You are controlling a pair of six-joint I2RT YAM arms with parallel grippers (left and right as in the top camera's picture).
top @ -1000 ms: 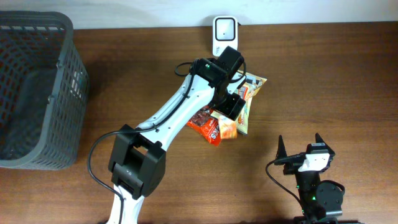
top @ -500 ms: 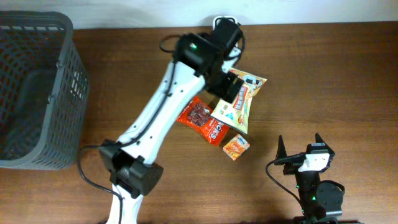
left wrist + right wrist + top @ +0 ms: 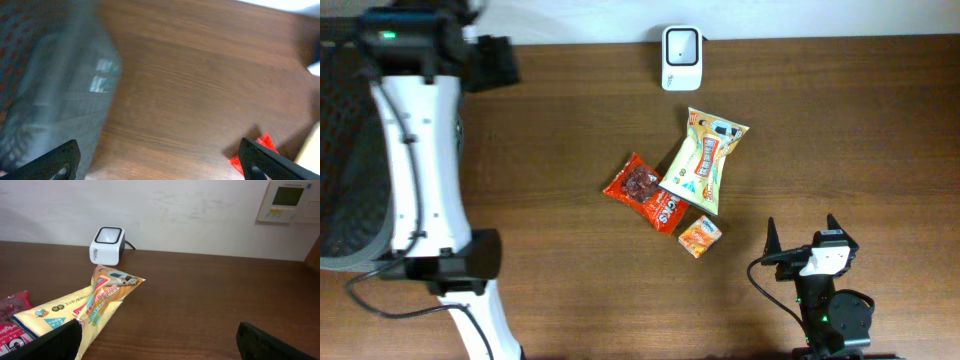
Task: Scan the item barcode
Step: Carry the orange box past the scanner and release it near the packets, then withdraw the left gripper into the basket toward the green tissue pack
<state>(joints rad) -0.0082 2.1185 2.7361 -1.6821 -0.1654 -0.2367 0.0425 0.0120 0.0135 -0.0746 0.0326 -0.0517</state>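
Observation:
Three snack items lie mid-table: a yellow bag (image 3: 705, 160), a red packet (image 3: 645, 190) and a small orange packet (image 3: 700, 236). The white barcode scanner (image 3: 681, 57) stands at the back edge, just behind the bag. My left gripper (image 3: 503, 62) is far off at the back left beside the basket, open and empty; its blurred wrist view (image 3: 160, 167) shows bare wood with the red packet (image 3: 252, 156) by the right finger. My right gripper (image 3: 801, 240) rests open at the front right. Its wrist view (image 3: 160, 345) faces the yellow bag (image 3: 90, 307) and scanner (image 3: 106, 245).
A dark mesh basket (image 3: 345, 180) fills the left end of the table, partly under my left arm, and shows blurred in the left wrist view (image 3: 45, 85). A white wall runs behind the table, with a control panel (image 3: 287, 200) on it.
My left gripper opened and let go of the small orange packet, then swung from the scanner area to the back left by the basket. The packet now lies flat. The right arm stayed still.

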